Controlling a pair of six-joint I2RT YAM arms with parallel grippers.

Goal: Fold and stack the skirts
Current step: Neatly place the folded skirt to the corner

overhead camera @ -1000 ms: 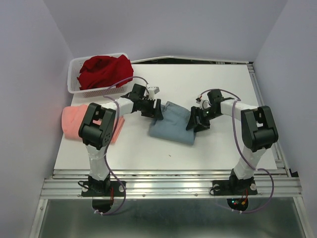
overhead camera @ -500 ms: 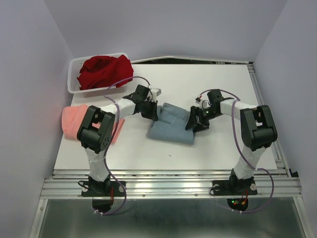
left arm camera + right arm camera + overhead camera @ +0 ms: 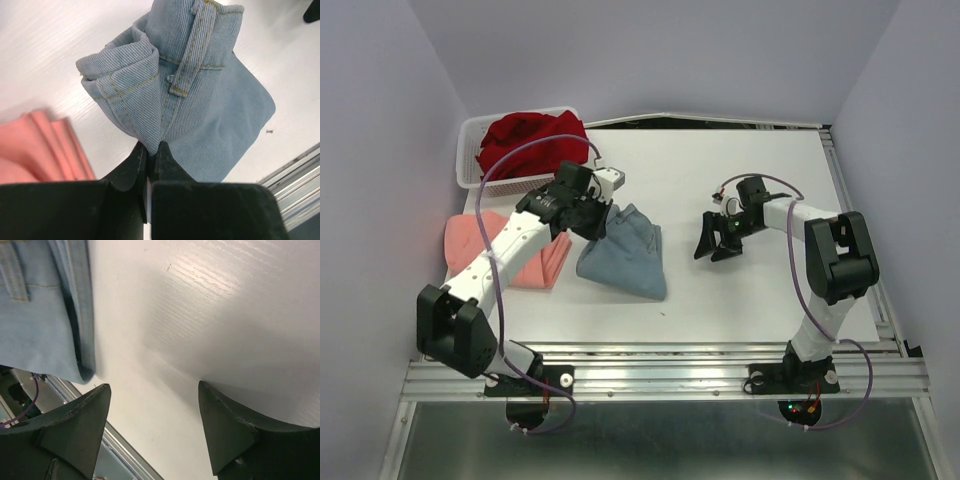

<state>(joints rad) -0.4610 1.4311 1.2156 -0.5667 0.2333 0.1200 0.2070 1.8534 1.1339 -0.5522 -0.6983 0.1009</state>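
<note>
The left pincer (image 3: 608, 213) (image 3: 150, 150) is clamped tight on a bunched fold of the blue-grey skirt (image 3: 625, 258) (image 3: 200, 95), holding that end up in a peak. The rest of it trails on the table (image 3: 760, 300) left of centre, near the folded pink skirt (image 3: 470, 245) (image 3: 45, 145) at the table's left edge. The right pincer (image 3: 717, 245) (image 3: 152, 387) stands wide, holding nothing, low over bare tabletop that separates it from the blue-grey skirt, with open surface to its right and toward the near rail (image 3: 670, 365). The red skirt (image 3: 530, 135) is heaped in the white basket (image 3: 468, 170) at the far left corner.
</note>
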